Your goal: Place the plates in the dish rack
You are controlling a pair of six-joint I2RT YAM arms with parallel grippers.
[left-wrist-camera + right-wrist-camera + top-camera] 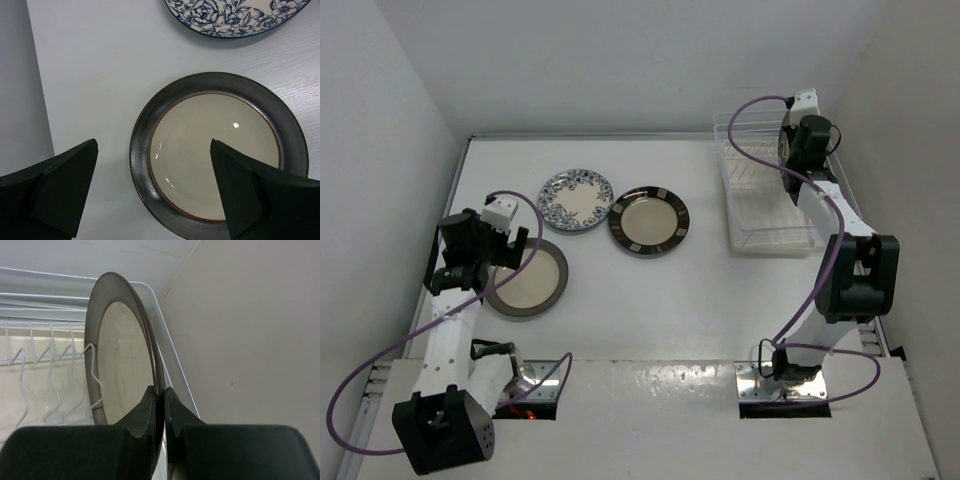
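Observation:
My left gripper (154,150) is open above the left edge of a cream plate with a plain dark rim (220,130), which lies flat on the table; one finger is over the plate and the other is past its rim. In the top view this gripper (510,258) hangs over that plate (535,285). My right gripper (161,392) is shut on the rim of another dark-rimmed cream plate (122,365), held upright on edge among the wires of the white dish rack (50,300) at the back right (765,215). The blue floral plate (575,200) and the checked-rim plate (649,221) lie flat mid-table.
The floral plate's edge shows at the top of the left wrist view (235,17). White walls close in the table on the left, back and right; the rack stands against the right wall (250,340). The table's left edge runs beside my left gripper.

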